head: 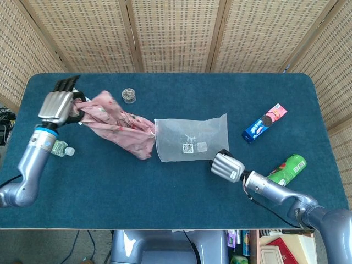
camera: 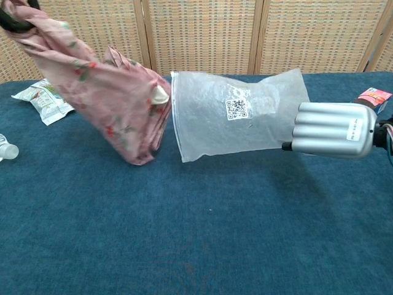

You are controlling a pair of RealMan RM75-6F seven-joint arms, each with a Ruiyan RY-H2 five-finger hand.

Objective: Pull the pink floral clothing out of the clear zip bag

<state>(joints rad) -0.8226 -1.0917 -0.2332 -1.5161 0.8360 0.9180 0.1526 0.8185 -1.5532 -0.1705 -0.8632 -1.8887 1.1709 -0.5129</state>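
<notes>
Pink clothing (head: 118, 124) hangs from the left hand (head: 58, 107), fingers clenched on its far end, lower end just beside the bag (head: 191, 137) mouth. Right hand (head: 226, 166) grips the bag's closed corner. Extraction looks done; next, lay both down.

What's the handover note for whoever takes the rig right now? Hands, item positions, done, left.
Left hand: grips one end of the pink floral clothing, lifted at the table's left side.
Right hand: holds the corner of the clear plastic zip bag, mid-table, its open mouth facing the clothing.
Done: clothing looks fully out; its trailing end hangs just beside the bag mouth, and the bag appears empty.
Left: probably set the clothing down apart from the bag, then release both.
</notes>
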